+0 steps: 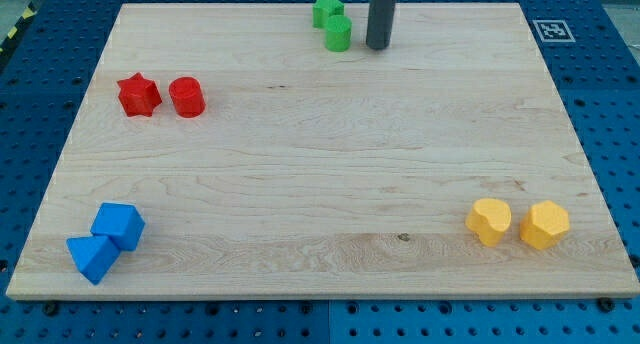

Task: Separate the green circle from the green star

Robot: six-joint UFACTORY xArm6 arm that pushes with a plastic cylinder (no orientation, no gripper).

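Observation:
The green circle (338, 33) is a short green cylinder near the view's top edge of the wooden board (320, 164). The green star (327, 9) sits just above and slightly left of it, touching or nearly touching it. My tip (377, 47) is the lower end of a dark rod that comes down from the view's top. It stands just right of the green circle, with a narrow gap between them.
A red star (139, 94) and a red cylinder (187, 97) sit at the left. Two blue blocks (107, 242) lie at the bottom left. Two yellow blocks (518, 223) lie at the bottom right. A fiducial tag (550, 29) marks the top right corner.

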